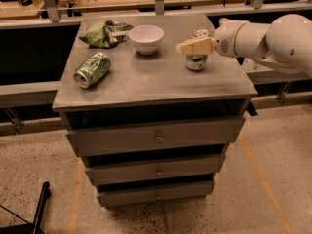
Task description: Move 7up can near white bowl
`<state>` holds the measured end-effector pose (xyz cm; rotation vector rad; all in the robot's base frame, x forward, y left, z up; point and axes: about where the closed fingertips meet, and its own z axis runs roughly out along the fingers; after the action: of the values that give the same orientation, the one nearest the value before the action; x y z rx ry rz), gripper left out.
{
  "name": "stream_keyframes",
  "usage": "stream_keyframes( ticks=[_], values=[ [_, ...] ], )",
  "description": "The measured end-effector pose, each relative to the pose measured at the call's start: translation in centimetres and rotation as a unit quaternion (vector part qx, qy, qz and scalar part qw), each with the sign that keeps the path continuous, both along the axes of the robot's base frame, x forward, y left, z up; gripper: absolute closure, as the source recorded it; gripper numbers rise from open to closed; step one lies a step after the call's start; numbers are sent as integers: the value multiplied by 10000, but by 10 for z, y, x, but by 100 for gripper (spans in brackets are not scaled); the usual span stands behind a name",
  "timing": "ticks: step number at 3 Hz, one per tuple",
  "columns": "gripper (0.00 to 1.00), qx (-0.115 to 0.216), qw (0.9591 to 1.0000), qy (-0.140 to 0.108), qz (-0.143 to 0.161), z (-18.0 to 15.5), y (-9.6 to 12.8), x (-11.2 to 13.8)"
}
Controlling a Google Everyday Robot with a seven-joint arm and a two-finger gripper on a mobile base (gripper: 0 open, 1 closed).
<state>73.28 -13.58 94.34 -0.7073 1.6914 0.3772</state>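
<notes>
A smooth white arm (280, 40), built of rounded, bulbous shells, is pictured at the right edge. A shorter white wrist section is marked by a small dark round spot. The arm is ended by a pale cream-yellow, wedge-shaped gripper (187, 47), seen across the upper part of the 7up can (196, 61).

gripper (191, 46): I see it crossing the soda can's (196, 62) upper part, near the desk's (146, 84) right edge
soda can: upright, apart from the white bowl (146, 38)
white bowl: around the middle of the desk top
</notes>
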Motion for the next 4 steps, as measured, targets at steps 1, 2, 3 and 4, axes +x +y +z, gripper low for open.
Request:
stream_keyframes(
  ticks=[1,2,3,4],
  values=[
    [0,129,9998,88,-87,-17,-10,8],
    [18,251,9995,155,-137,-28,-20,14],
    [42,388,9991,163,-63,-30,-21,17],
    [64,570,9982,82,139,-24,-17,19]
  ],
)
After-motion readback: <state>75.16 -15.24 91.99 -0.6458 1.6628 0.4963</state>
